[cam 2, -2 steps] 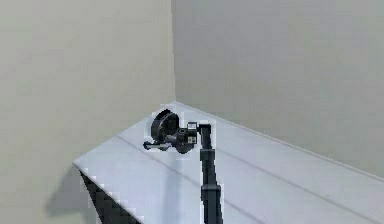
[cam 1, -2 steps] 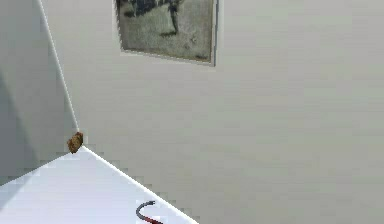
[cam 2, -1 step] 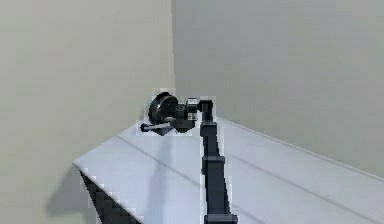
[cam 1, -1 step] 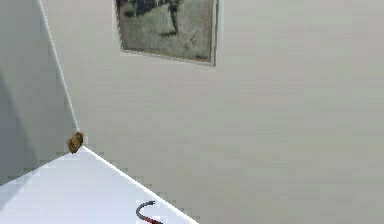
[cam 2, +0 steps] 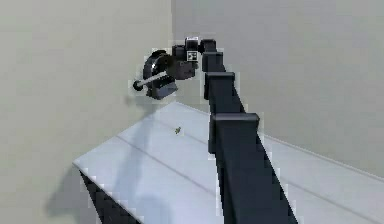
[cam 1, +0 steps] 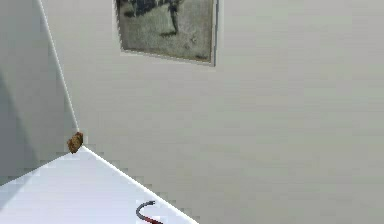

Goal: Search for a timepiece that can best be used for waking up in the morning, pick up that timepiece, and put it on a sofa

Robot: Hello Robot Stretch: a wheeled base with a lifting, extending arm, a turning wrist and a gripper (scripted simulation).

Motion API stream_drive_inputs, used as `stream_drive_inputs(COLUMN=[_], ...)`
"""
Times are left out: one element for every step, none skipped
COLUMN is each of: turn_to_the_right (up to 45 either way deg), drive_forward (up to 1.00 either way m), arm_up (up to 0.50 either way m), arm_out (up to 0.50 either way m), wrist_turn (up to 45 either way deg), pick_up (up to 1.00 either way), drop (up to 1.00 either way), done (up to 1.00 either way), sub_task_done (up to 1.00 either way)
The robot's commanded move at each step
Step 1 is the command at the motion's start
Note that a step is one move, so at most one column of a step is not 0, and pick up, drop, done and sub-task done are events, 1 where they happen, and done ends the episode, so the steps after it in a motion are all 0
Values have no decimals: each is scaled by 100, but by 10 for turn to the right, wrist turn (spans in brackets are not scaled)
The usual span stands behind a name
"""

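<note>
In the arm side view my arm, a dark square bar, rises over a white tabletop toward the room's corner. The gripper is up against the bare wall, well above the table. Its far end is a dark roundish mass with pale marks, and I cannot make it out well enough to tell whether it holds anything. No shape that I can name as a clock stands out. A tiny dark speck lies on the tabletop under the arm.
In the forward view a white tabletop fills the lower left. A small brown object sits at its far corner by the wall. A dark curved thing with a red tip lies near the table's edge. A framed picture hangs above.
</note>
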Motion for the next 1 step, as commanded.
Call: stream_drive_inputs(turn_to_the_right=[0], drive_forward=[0], arm_up=[0], arm_out=[0], wrist_turn=[-450], pick_up=[0], drop=[0], done=[0], sub_task_done=[0])
